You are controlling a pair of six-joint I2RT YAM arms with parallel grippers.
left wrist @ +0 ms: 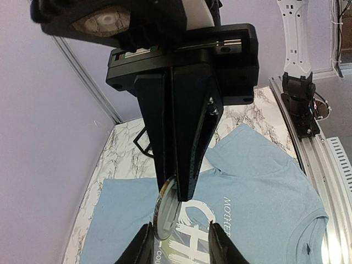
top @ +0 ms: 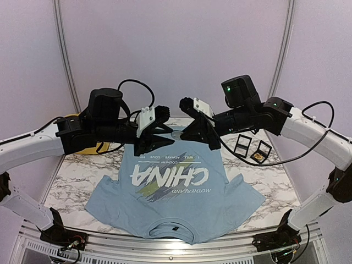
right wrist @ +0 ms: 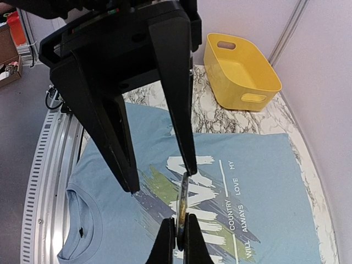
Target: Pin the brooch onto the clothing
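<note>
Right wrist view: right gripper [right wrist: 180, 228] pinches brooch [right wrist: 182, 199] edge-on (thin hold); left gripper [left wrist: 180, 237] spread around it. Off-centre closing could twist brooch loose, dropping it onto shirt [top: 165, 204].

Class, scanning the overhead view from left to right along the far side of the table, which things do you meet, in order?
Yellow plastic basket → left gripper → round grey brooch → right gripper → first small black open box → second small black open box, something gold inside.

A robot test booth: plain lilac walls [top: 176, 49]; marble-patterned table [top: 69, 179]; aluminium rail [top: 137, 247].
</note>
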